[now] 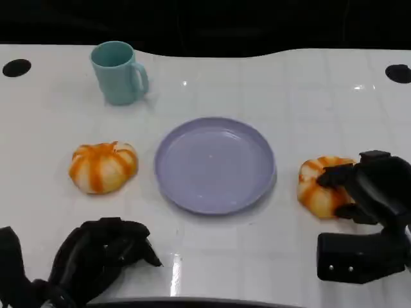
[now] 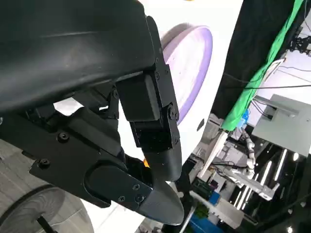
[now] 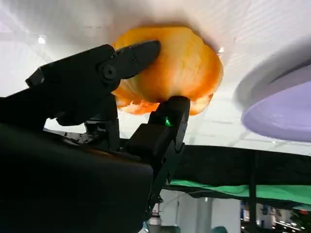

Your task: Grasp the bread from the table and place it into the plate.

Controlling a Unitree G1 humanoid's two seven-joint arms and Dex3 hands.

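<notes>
A: Where's the bread sitting rn?

B: Two buns on the white table [image 1: 270, 256]. The right bread [image 1: 319, 186] is lying just right of the purple plate [image 1: 215, 165], near the table's right side. The left bread [image 1: 103, 167] is lying left of the plate, a bit apart from it. Neither is in the plate yet.

A: And which hand is getting to it?

B: The right hand [image 1: 369, 192] is reaching onto the right bread from its right side. Its fingers [image 3: 131, 56] are touching the bun's top and flank; in the right wrist view one finger is lying over the crust and another part is pressing under its edge. Looks like it's closing round the bun, w/ the bun resting on the table, so prob. gripping but not lifted.

A: Left hand?

B: The left hand [image 1: 103, 256] is hanging at the near left edge, fingers curled in, holding nothing. It's nearer the left bread but well short of it.

A: So what's the move turning on?

B: The plate is lying directly left of the held bun, rim nearly next to it. The bun is roundish, no real long axis, so approach angle isn't mattering much. Judging by this, the hand needs to lift clear of the rim, then carry left.

A: Anything else around?

B: A teal mug [image 1: 119, 72] is standing far left, well apart from the plate. Table surface is glossy, reflecting lights. Room beyond is looking dark, w/ black drapes and a green cloth [image 2: 262, 77] in the left wrist view.
</notes>
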